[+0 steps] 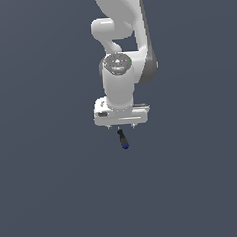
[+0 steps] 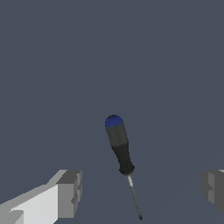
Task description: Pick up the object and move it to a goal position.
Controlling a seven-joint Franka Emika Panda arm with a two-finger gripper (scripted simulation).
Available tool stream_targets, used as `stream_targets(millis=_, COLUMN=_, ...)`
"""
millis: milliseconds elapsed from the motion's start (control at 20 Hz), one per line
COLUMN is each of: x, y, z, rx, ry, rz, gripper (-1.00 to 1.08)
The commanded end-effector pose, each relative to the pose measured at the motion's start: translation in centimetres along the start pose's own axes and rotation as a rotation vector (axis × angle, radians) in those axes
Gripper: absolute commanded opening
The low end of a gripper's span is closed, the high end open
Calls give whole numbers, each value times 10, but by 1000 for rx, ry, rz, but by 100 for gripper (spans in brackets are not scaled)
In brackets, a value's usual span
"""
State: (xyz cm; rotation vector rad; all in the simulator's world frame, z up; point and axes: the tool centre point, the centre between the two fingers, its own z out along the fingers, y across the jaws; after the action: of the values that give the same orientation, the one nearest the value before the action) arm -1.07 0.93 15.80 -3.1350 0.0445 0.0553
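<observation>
The white, glossy robot arm [image 1: 118,55] hung down over a plain, dark grey-blue surface [image 1: 45,186], its broad white hand bar level and facing downward. Just below that bar in the exterior view lay the object, a tiny slim black rod-like piece with a blue tip [image 1: 123,139], far smaller than the hand and slanted slightly toward the exterior view's right at its blue end. The wrist view showed it more clearly as a small screwdriver-like piece [image 2: 120,148]: a black grip capped in blue at one end, with a thin grey metal shaft running out of the other. It rested on the surface, untouched. The claw [image 2: 142,190] stood wide, its two grey fingertips [image 2: 70,192] set far apart on either side of the frame, with the rod's shaft end lying in the gap between them and the blue cap reaching beyond it. Neither fingertip met the rod; both were well apart from it.
</observation>
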Motion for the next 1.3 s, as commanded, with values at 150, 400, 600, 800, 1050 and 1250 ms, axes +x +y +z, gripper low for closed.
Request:
stream_targets(millis=150, x=0, y=6, z=-1, rx=1, ry=-1, rz=12, gripper=100)
stream_targets(millis=400, x=2, y=29, z=-5, rx=8, ry=-6, rz=62, gripper=100)
stream_targets(millis=600, x=2, y=30, z=-6, rx=8, ry=-6, rz=65, gripper=100)
stream_targets(millis=800, x=-1, y=28, z=0, rx=6, ry=-4, rz=47, gripper=100)
stream_targets(millis=1050, x=-8, y=26, z=16, rx=2, ry=2, rz=0, gripper=100)
stream_targets(millis=1250, x=-19, y=23, z=35, rx=-3, ry=9, rz=-60, gripper=100)
